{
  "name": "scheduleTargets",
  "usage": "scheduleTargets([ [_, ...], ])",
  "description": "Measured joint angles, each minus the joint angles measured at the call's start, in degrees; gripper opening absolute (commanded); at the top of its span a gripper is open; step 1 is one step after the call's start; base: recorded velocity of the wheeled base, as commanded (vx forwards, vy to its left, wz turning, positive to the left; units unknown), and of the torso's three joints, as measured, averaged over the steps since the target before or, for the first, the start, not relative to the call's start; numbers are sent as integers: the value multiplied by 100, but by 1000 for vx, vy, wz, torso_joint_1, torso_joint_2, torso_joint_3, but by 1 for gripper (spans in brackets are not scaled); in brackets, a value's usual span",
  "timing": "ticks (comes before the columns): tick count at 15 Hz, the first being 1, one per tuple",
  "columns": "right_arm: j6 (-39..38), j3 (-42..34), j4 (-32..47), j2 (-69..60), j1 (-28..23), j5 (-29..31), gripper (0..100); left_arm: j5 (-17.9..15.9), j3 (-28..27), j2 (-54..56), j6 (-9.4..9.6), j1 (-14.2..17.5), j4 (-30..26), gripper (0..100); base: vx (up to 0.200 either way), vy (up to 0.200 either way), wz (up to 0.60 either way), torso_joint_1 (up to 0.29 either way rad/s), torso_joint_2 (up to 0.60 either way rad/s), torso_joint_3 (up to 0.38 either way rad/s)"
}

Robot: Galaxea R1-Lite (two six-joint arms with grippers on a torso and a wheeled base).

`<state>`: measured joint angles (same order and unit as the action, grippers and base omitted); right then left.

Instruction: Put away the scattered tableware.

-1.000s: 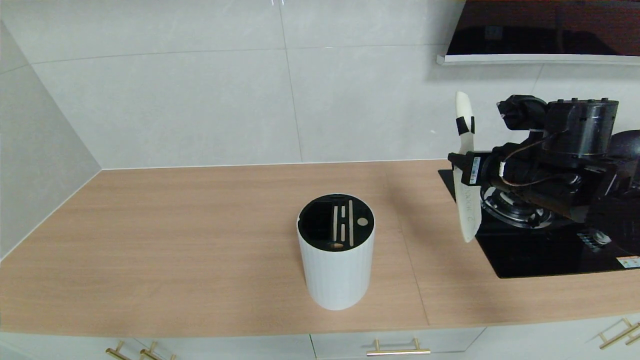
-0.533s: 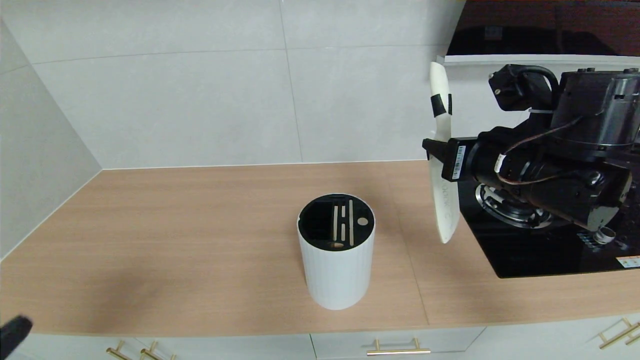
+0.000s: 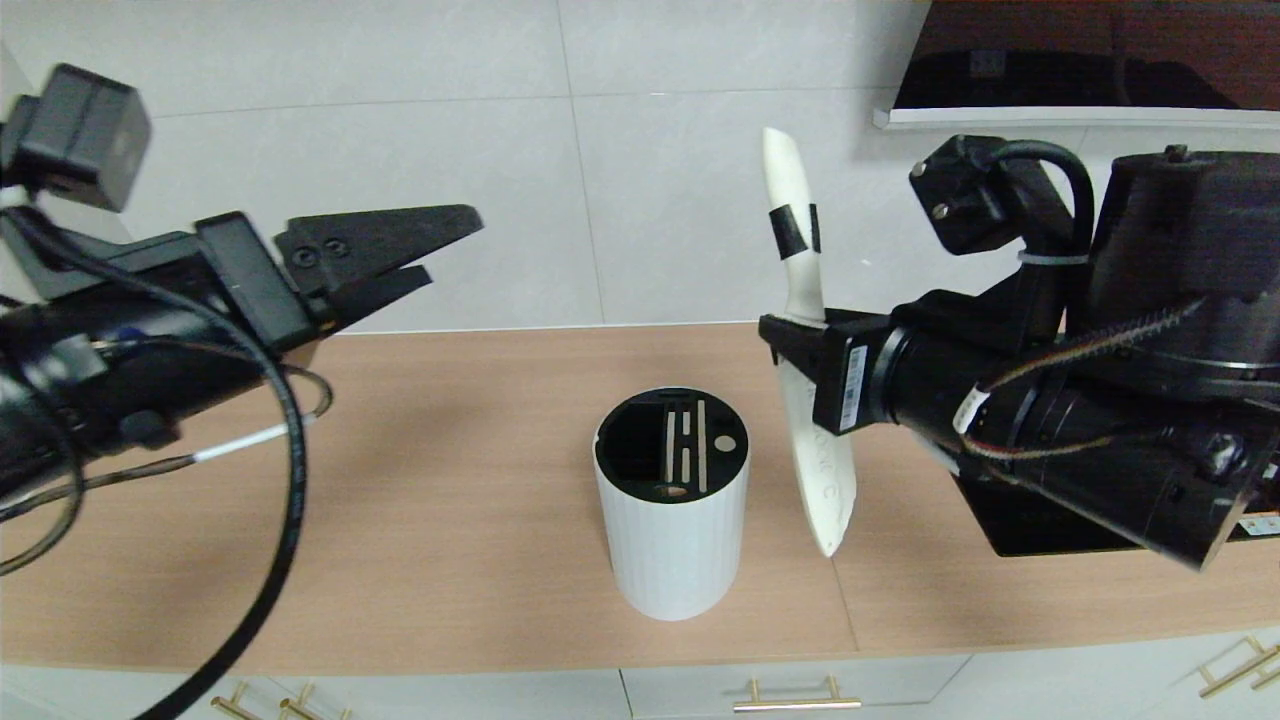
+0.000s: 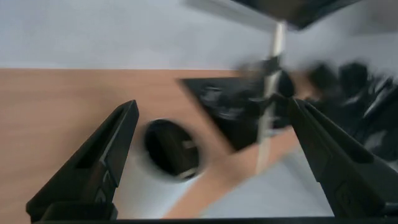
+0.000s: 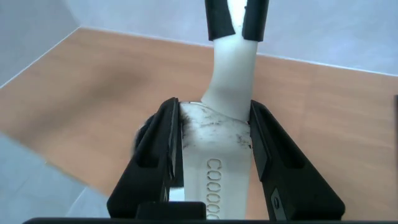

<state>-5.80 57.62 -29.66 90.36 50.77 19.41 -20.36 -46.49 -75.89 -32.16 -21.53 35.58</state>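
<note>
A white ribbed cylindrical holder [image 3: 672, 540] with a black slotted top stands mid-counter. My right gripper [image 3: 797, 347] is shut on a white knife [image 3: 826, 480], held upright with the handle up and the blade tip down, just right of the holder and level with its top. In the right wrist view the fingers [image 5: 163, 146] clamp the knife [image 5: 231, 81] where blade meets handle. My left gripper [image 3: 445, 245] hangs open above the counter, left of the holder and higher. In the left wrist view the holder [image 4: 171, 149] lies between its spread fingers [image 4: 99, 165].
A black stovetop [image 3: 1050, 525] lies on the counter's right end, behind my right arm, with a dark range hood [image 3: 1080, 60] above it. The tiled wall is close behind. The wooden counter [image 3: 450, 500] has free room left of the holder. Drawers with gold handles [image 3: 795, 700] sit below.
My right gripper has carried the knife leftward from over the stove to just beside the holder. My left arm has come into view from the left, raised and open.
</note>
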Motion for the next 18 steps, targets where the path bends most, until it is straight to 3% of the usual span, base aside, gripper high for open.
scheduleTargets([
  [2, -7, -149, -23, -1, 286, 183, 0, 30, -102, -558, -400, -424, 475, 100, 0, 0, 0, 0, 0, 0],
  [4, -2, -265, -26, -30, 527, 330, 0, 216, -59, -956, -525, -801, 970, 100, 0, 0, 0, 0, 0, 0],
  [5, -2, -306, -30, -41, 595, 339, 0, 318, 2, -1083, -482, -934, 1258, 100, 0, 0, 0, 0, 0, 0],
  [10, -18, -383, -34, 2, 739, 336, 0, 471, 289, -1626, 145, -1546, 2387, 100, 0, 0, 0, 0, 0, 0],
  [12, -18, -407, -37, 18, 805, 330, 0, 638, 325, -1865, 222, -1664, 2770, 100, 0, 0, 0, 0, 0, 0],
  [18, -60, -482, -39, 274, 1063, 325, 0, 756, 372, -2108, 384, -1899, 2829, 100, 0, 0, 0, 0, 0, 0],
])
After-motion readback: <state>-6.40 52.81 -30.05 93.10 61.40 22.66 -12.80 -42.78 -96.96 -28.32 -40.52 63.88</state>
